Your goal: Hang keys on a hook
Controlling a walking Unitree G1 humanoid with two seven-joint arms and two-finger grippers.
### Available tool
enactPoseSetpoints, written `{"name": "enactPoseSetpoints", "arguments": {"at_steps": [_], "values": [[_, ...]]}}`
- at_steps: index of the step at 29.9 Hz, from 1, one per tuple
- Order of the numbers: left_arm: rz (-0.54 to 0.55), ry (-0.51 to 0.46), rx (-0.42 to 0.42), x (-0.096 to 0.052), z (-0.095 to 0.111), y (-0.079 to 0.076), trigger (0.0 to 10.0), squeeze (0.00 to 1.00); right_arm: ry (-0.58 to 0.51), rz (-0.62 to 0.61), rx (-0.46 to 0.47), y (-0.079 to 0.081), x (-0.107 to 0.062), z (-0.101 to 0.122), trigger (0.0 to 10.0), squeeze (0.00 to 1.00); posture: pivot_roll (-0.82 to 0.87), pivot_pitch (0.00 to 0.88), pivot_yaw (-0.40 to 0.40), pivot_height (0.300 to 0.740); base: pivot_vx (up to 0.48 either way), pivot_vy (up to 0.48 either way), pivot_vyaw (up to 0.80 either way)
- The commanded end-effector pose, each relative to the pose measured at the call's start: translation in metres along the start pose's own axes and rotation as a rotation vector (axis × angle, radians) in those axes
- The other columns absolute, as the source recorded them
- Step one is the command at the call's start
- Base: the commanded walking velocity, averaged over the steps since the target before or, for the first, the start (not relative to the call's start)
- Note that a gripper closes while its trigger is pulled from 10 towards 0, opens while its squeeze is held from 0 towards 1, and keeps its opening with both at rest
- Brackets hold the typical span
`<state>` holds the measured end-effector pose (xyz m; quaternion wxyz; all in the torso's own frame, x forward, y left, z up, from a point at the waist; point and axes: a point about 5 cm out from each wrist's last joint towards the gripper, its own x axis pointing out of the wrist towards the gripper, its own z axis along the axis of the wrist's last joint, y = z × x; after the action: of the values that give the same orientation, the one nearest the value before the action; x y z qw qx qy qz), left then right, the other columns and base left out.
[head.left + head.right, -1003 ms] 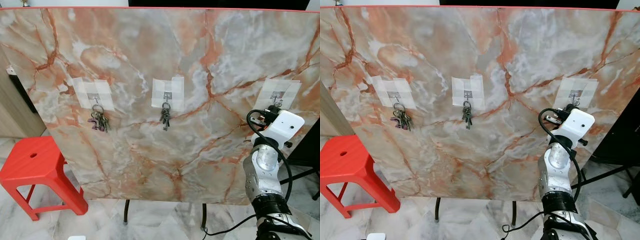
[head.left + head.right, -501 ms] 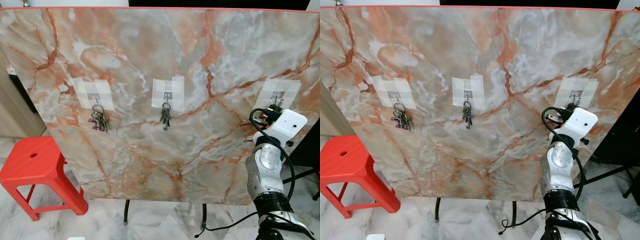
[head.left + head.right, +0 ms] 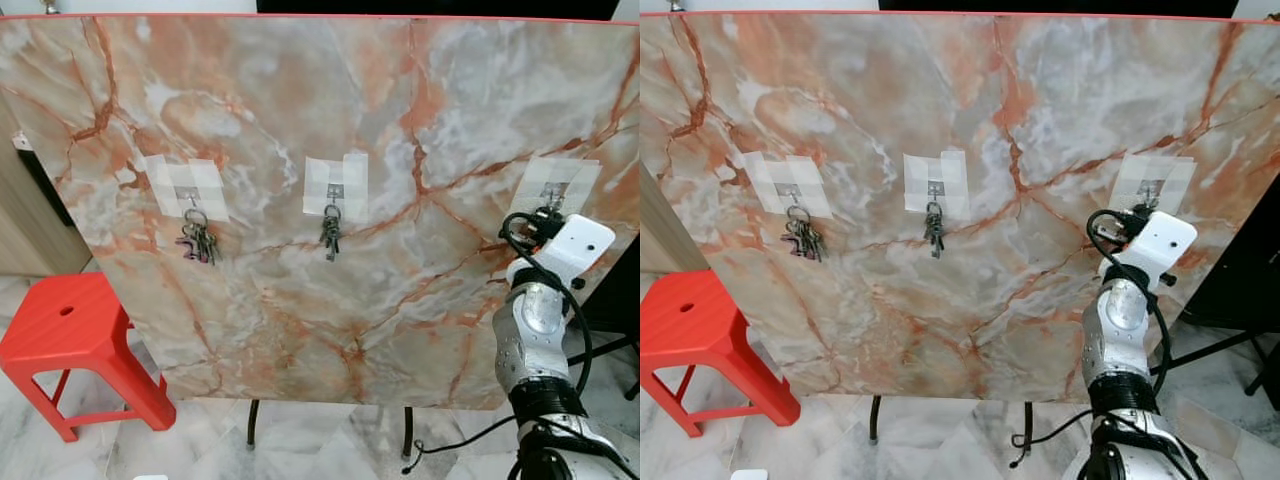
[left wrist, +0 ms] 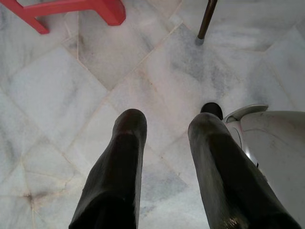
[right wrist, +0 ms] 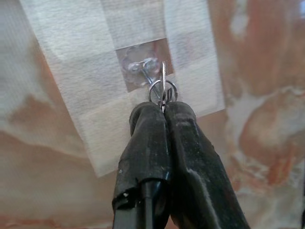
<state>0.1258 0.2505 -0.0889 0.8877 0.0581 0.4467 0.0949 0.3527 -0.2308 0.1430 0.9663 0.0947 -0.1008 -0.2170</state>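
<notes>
Red stool (image 3: pixel 70 330) beside marble board (image 3: pixel 300 120), left.

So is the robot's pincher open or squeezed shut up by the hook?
Shut. The right gripper has its jaws pressed together on the key ring, right at the hook on the taped patch.

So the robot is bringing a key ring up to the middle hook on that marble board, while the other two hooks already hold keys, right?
Not quite: it is the right-hand hook, not the middle one. The right wrist view shows the right gripper pinching the key ring at that hook. The left bunch of keys and middle bunch of keys already hang on the marble board.
</notes>
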Motion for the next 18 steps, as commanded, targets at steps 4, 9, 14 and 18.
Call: {"name": "enactPoseSetpoints", "arguments": {"at_steps": [4, 9, 14, 18], "values": [[-0.002, 0.003, 0.017, -0.0003, -0.0005, 0.0031, 10.0, 0.0, 0.013, 0.036, 0.029, 0.0053, 0.0059, 0.0045, 10.0, 0.0, 0.07, 0.0, -0.01, 0.74, 0.0, 0.0, 0.0], [-0.004, 0.001, 0.024, 0.0, 0.0003, 0.0031, 10.0, 0.0, 0.021, 0.058, 0.045, 0.0069, 0.0064, 0.0048, 10.0, 0.0, 0.07, 0.0, -0.008, 0.74, 0.0, 0.0, 0.0], [-0.004, 0.001, 0.027, 0.0, 0.0004, 0.0032, 10.0, 0.0, 0.022, 0.061, 0.05, 0.0063, 0.0058, 0.0039, 10.0, 0.0, 0.07, 0.0, -0.008, 0.74, 0.0, 0.0, 0.0], [-0.004, 0.001, 0.029, 0.0001, 0.0006, 0.0028, 10.0, 0.0, 0.04, 0.081, 0.057, 0.0082, 0.0009, -0.0021, 10.0, 0.36, 0.07, 0.0, -0.007, 0.74, 0.0, 0.0, 0.0]]}}
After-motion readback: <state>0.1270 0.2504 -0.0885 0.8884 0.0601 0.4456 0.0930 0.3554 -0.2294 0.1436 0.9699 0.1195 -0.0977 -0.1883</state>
